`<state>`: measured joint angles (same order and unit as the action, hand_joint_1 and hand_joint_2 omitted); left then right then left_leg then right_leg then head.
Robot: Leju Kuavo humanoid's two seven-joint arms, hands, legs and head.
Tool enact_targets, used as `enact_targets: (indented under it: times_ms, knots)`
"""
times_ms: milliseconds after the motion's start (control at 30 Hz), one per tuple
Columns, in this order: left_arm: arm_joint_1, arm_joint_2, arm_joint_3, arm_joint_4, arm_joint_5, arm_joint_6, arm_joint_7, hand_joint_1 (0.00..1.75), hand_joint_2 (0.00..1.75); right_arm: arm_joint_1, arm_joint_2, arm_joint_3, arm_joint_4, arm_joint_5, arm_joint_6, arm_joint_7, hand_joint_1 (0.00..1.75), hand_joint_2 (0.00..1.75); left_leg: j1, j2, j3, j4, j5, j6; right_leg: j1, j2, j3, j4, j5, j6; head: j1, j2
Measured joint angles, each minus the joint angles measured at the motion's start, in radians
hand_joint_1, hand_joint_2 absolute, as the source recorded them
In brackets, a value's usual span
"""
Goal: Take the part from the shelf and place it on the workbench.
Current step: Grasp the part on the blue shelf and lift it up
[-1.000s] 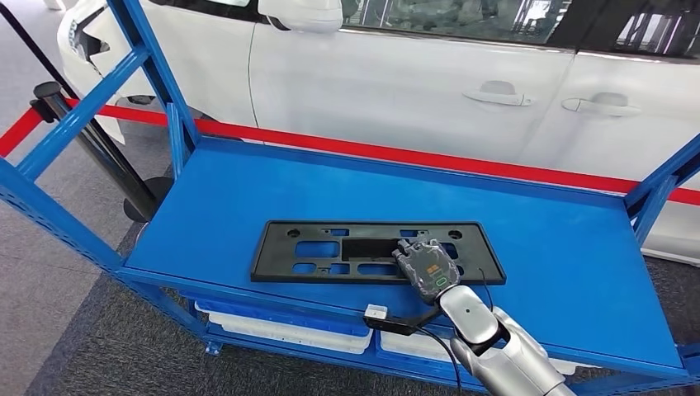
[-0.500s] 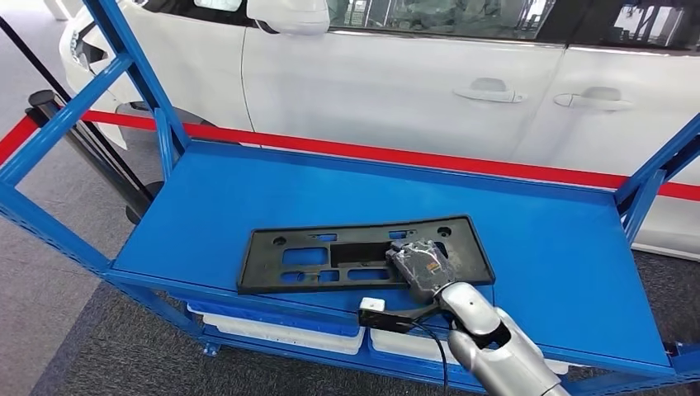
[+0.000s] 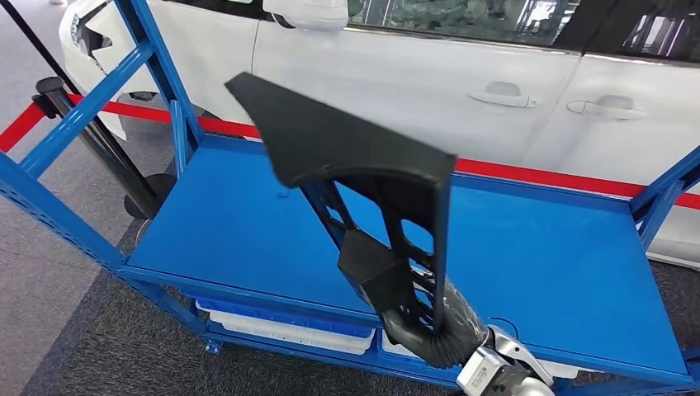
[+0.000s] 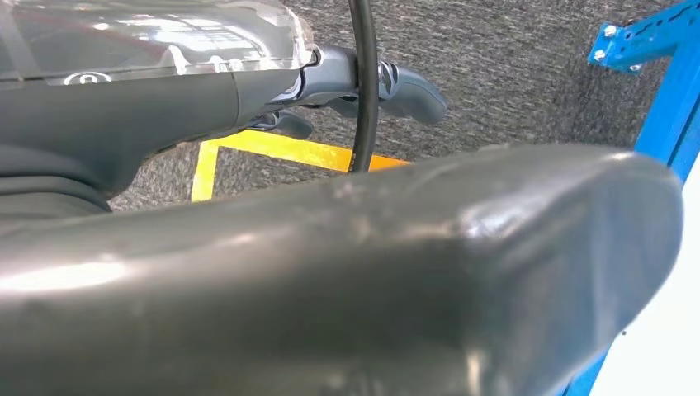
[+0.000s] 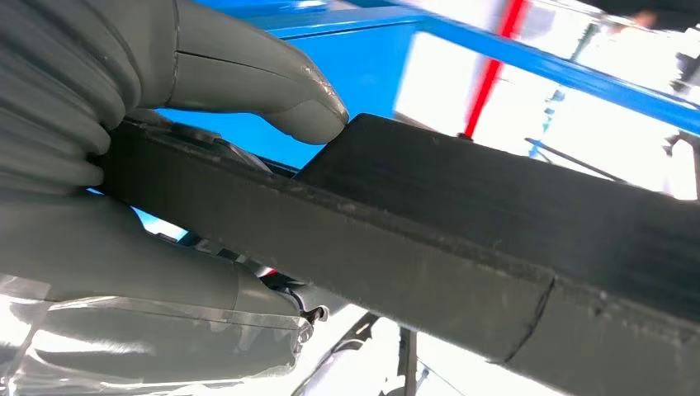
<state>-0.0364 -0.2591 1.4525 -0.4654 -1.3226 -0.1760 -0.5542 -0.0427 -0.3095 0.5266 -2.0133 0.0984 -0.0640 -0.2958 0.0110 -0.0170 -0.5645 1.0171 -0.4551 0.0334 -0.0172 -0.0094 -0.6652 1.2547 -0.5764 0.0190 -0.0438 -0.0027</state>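
The part [image 3: 371,165] is a long black plastic plate with cut-outs. It is off the blue shelf [image 3: 536,256], tipped steeply up with its far end high and close to my head camera. My right hand [image 3: 459,323] grips its lower end above the shelf's front edge, mostly hidden behind the plate. In the right wrist view my right hand [image 5: 124,165] wraps the part [image 5: 495,239], the grey thumb [image 5: 272,82] pressing on its top face. My left hand [image 4: 388,82] hangs over the carpet, fingers loose, holding nothing.
Blue shelf uprights [image 3: 161,74] stand at the left and at the far right [image 3: 660,198]. A white car [image 3: 495,74] and a red barrier belt [image 3: 561,177] lie behind. A black stanchion [image 3: 91,140] stands left. White bins [image 3: 281,330] sit under the deck. Yellow floor tape [image 4: 272,148].
The part lay flat on the shelf under my right hand; now it is lifted off and swung up on end toward the camera. My right hand has drawn back to the front edge.
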Motion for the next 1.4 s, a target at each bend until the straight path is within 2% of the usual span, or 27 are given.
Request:
enact_targets:
  times_ms: [67,133,233,300,400,433,467,500,567,600,667,733,767,800,833,900,933,967,1000,1067,1133,1167,1233,1267,1300,1333,1400]
  knots:
    - [0.000,-0.004,0.000,0.000,0.000,0.002,-0.004,0.00,0.00,0.018,0.013,-0.013,-0.024,-0.018,-0.003,-0.009,1.75,1.75,-0.002,0.000,0.005,0.001,-0.004,-0.005,0.003,-0.003,0.059,-0.136,0.072,-0.009,0.000,0.000]
    - [-0.001,-0.007,0.000,0.000,0.000,0.005,-0.010,0.00,0.00,0.034,0.017,-0.023,-0.042,-0.034,-0.008,-0.016,1.75,1.75,-0.006,0.001,0.005,0.003,-0.008,-0.013,0.008,-0.005,0.095,-0.225,0.101,-0.017,0.000,0.000]
    - [-0.001,-0.010,0.003,0.000,0.003,0.014,-0.014,0.00,0.00,0.073,0.017,-0.037,-0.058,-0.038,-0.022,-0.011,1.75,1.75,-0.006,0.005,0.006,0.001,-0.012,-0.030,0.009,-0.001,0.100,-0.244,0.102,-0.028,0.000,0.000]
    - [-0.002,-0.011,0.008,0.000,0.006,0.018,-0.014,0.00,0.00,0.097,0.016,-0.043,-0.065,-0.021,-0.036,-0.001,1.75,1.75,-0.005,0.008,-0.007,0.037,-0.042,-0.042,0.004,-0.001,0.103,-0.252,0.106,-0.039,0.000,0.000]
    - [-0.003,-0.014,0.015,0.000,0.011,0.018,-0.011,0.00,0.00,0.135,0.014,-0.048,-0.071,0.012,-0.048,0.009,1.75,1.75,-0.002,0.009,-0.083,0.211,-0.135,-0.052,0.004,-0.001,0.104,-0.253,0.106,-0.048,0.000,0.000]
    - [-0.003,-0.015,0.016,0.000,0.013,0.018,-0.010,0.00,0.00,0.148,0.014,-0.049,-0.071,0.022,-0.049,0.010,1.75,1.75,-0.002,0.009,-0.105,0.259,-0.149,-0.054,0.005,-0.001,0.105,-0.253,0.105,-0.049,0.000,0.000]
    - [-0.002,-0.016,0.017,0.000,0.014,0.018,-0.009,0.00,0.00,0.161,0.014,-0.049,-0.071,0.031,-0.050,0.008,1.75,1.75,-0.002,0.009,-0.111,0.273,-0.144,-0.055,0.005,0.000,0.105,-0.251,0.105,-0.049,0.000,0.000]
    - [-0.002,-0.017,0.017,0.000,0.014,0.018,-0.009,0.00,0.00,0.172,0.014,-0.049,-0.071,0.041,-0.051,0.006,1.75,1.75,-0.002,0.009,-0.100,0.250,-0.120,-0.054,0.006,0.002,0.106,-0.249,0.104,-0.049,0.000,0.000]
    - [-0.003,-0.018,0.017,0.000,0.016,0.017,-0.013,0.00,0.00,0.190,0.014,-0.049,-0.071,0.069,-0.060,-0.005,1.75,1.75,-0.003,0.008,-0.038,0.121,-0.053,-0.047,0.006,0.006,0.106,-0.244,0.102,-0.046,0.000,0.000]
    - [-0.004,-0.019,0.017,-0.001,0.017,0.015,-0.015,0.00,0.00,0.200,0.014,-0.049,-0.071,0.089,-0.068,-0.013,1.75,1.75,-0.004,0.007,-0.011,0.062,-0.031,-0.042,0.008,0.009,0.104,-0.239,0.101,-0.043,0.000,0.000]
    - [-0.004,-0.022,0.017,-0.003,0.018,0.014,-0.016,0.00,0.00,0.226,0.014,-0.050,-0.071,0.131,-0.082,-0.031,1.75,1.75,-0.008,0.005,0.012,0.010,-0.019,-0.033,0.010,0.011,0.099,-0.235,0.102,-0.035,0.000,0.000]
    - [-0.003,-0.026,0.017,-0.005,0.017,0.014,-0.014,0.00,0.00,0.253,0.014,-0.051,-0.073,0.151,-0.090,-0.043,1.75,1.75,-0.007,0.007,0.010,0.004,-0.011,-0.023,0.009,0.012,0.097,-0.235,0.104,-0.025,0.000,0.000]
    - [-0.004,-0.028,0.017,-0.007,0.016,0.014,-0.012,0.00,0.00,0.265,0.014,-0.052,-0.074,0.153,-0.094,-0.047,1.75,1.75,-0.005,0.009,0.010,-0.001,-0.006,-0.015,0.008,0.013,0.095,-0.229,0.095,-0.021,0.000,0.000]
    - [-0.004,-0.031,0.017,-0.010,0.016,0.014,-0.010,0.00,0.00,0.275,0.014,-0.054,-0.077,0.156,-0.096,-0.052,1.75,1.75,-0.003,0.012,0.007,-0.007,0.001,-0.007,0.007,0.013,0.088,-0.209,0.073,-0.017,0.000,0.000]
    - [-0.004,-0.034,0.017,-0.013,0.014,0.014,-0.007,0.00,0.00,0.283,0.015,-0.056,-0.079,0.159,-0.099,-0.057,1.75,1.75,0.000,0.015,0.004,-0.011,0.008,0.000,0.006,0.013,0.073,-0.169,0.037,-0.013,0.000,0.000]
    - [-0.004,-0.039,0.017,-0.021,0.012,0.014,-0.001,0.00,0.00,0.295,0.017,-0.058,-0.082,0.168,-0.100,-0.065,1.75,1.75,-0.001,0.020,-0.010,-0.011,0.017,0.006,0.001,0.013,0.034,-0.054,-0.045,-0.007,0.000,0.000]
    - [-0.004,-0.042,0.017,-0.024,0.011,0.014,0.001,0.00,0.00,0.299,0.017,-0.059,-0.082,0.173,-0.100,-0.067,1.75,1.75,-0.001,0.022,-0.018,-0.010,0.022,0.005,-0.002,0.013,0.022,-0.006,-0.070,-0.004,0.000,0.000]
    - [-0.004,-0.044,0.017,-0.027,0.010,0.013,0.003,0.00,0.00,0.303,0.017,-0.059,-0.082,0.179,-0.099,-0.068,1.75,1.75,-0.001,0.023,-0.026,-0.009,0.027,0.004,-0.005,0.012,0.024,0.013,-0.075,-0.001,0.000,0.000]
    - [-0.004,-0.045,0.017,-0.029,0.007,0.012,0.005,0.00,0.00,0.306,0.017,-0.059,-0.083,0.186,-0.099,-0.068,1.75,1.75,-0.001,0.024,-0.035,-0.006,0.032,0.001,-0.008,0.011,0.044,-0.002,-0.061,0.001,0.000,0.000]
    - [-0.005,-0.050,0.017,-0.033,0.003,0.009,0.009,0.00,0.00,0.307,0.017,-0.059,-0.086,0.203,-0.099,-0.070,1.75,1.75,0.000,0.025,-0.052,0.002,0.042,-0.006,-0.014,0.009,0.130,-0.123,-0.009,0.003,0.000,0.000]
    - [-0.005,-0.054,0.017,-0.037,0.000,0.005,0.013,0.00,0.00,0.308,0.017,-0.059,-0.089,0.220,-0.099,-0.072,1.75,1.75,-0.001,0.024,-0.062,0.008,0.051,-0.018,-0.011,0.009,0.198,-0.232,0.019,0.001,0.000,0.000]
    - [-0.005,-0.055,0.017,-0.039,-0.001,0.003,0.015,0.00,0.00,0.309,0.017,-0.058,-0.090,0.226,-0.099,-0.074,1.75,1.75,-0.002,0.024,-0.064,0.009,0.057,-0.025,-0.008,0.010,0.209,-0.254,0.021,-0.001,0.000,0.000]
    - [-0.004,-0.056,0.017,-0.043,-0.004,0.001,0.020,0.00,0.00,0.313,0.017,-0.058,-0.090,0.233,-0.099,-0.075,1.75,1.75,-0.001,0.024,-0.065,0.006,0.071,-0.040,-0.004,0.011,0.199,-0.258,0.031,-0.013,0.000,0.000]
    - [-0.003,-0.057,0.017,-0.046,-0.005,0.001,0.023,0.00,0.00,0.315,0.017,-0.058,-0.090,0.234,-0.100,-0.076,1.75,1.75,0.001,0.023,-0.069,0.010,0.067,-0.047,-0.004,0.009,0.192,-0.260,0.039,-0.020,0.000,0.000]
    - [-0.002,-0.057,0.017,-0.048,-0.006,0.000,0.025,0.00,0.00,0.317,0.016,-0.058,-0.090,0.235,-0.100,-0.077,1.75,1.75,0.002,0.022,-0.078,0.025,0.046,-0.052,-0.005,0.008,0.183,-0.261,0.049,-0.029,0.000,0.000]
    - [-0.001,-0.057,0.017,-0.050,-0.007,0.000,0.027,0.00,0.00,0.319,0.016,-0.058,-0.090,0.235,-0.101,-0.077,1.75,1.75,0.003,0.021,-0.090,0.059,0.007,-0.056,-0.006,0.006,0.172,-0.263,0.060,-0.037,0.000,0.000]
    - [0.000,-0.057,0.017,-0.053,-0.008,-0.001,0.030,0.00,0.00,0.324,0.015,-0.058,-0.090,0.235,-0.102,-0.078,1.75,1.75,0.004,0.021,-0.121,0.178,-0.097,-0.062,-0.002,0.005,0.147,-0.262,0.080,-0.046,0.000,0.000]
